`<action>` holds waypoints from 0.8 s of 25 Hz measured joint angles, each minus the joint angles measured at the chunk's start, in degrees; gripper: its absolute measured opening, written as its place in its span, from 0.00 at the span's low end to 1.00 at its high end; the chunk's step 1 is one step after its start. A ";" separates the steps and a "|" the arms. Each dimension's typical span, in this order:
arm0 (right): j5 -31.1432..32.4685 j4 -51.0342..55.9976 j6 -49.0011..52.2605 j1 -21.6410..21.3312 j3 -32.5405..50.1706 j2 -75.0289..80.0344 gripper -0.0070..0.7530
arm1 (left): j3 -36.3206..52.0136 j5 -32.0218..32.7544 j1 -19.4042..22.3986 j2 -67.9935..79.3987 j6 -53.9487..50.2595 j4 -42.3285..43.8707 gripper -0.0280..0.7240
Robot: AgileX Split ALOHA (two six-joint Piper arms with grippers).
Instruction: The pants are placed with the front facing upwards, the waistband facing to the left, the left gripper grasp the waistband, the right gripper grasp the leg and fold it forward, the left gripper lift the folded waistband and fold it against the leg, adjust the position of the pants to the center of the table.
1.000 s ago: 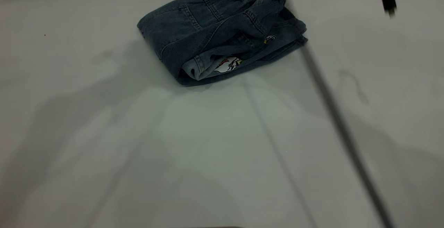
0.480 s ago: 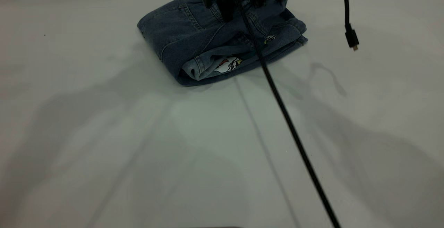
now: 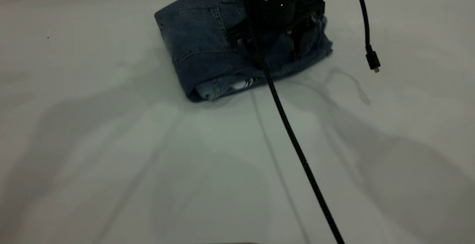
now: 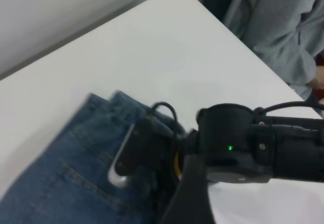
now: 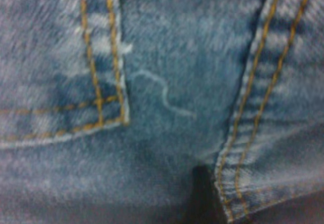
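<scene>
Pants [image 3: 200, 51] of blue denim, small and folded, lie at the far middle of the pale grey table [image 3: 111, 162]. Black angular right gripper [image 3: 264, 47] presses onto them, fingers partly open, clasping nothing.

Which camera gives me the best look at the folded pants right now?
Exterior view: it shows the folded pants nearly whole on the table, though the right gripper covers part. Left wrist view catches one denim corner; right wrist view only close-up denim and tan stitching.
</scene>
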 joint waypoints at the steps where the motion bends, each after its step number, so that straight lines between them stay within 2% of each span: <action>1: 0.93 1.58 1.09 0.00 0.00 0.00 0.61 | 0.00 0.00 0.00 0.00 0.05 0.00 0.81; 11: 2.14 15.89 7.77 0.00 0.00 0.05 0.61 | 0.00 0.10 0.00 0.00 0.23 0.06 0.81; 16: 2.19 13.80 9.58 0.00 0.00 -0.77 0.61 | 0.00 0.17 0.00 0.00 0.35 0.06 0.81; 20: 2.71 7.49 10.51 0.00 -0.71 -5.22 0.61 | 0.00 0.17 0.00 0.00 0.41 0.06 0.81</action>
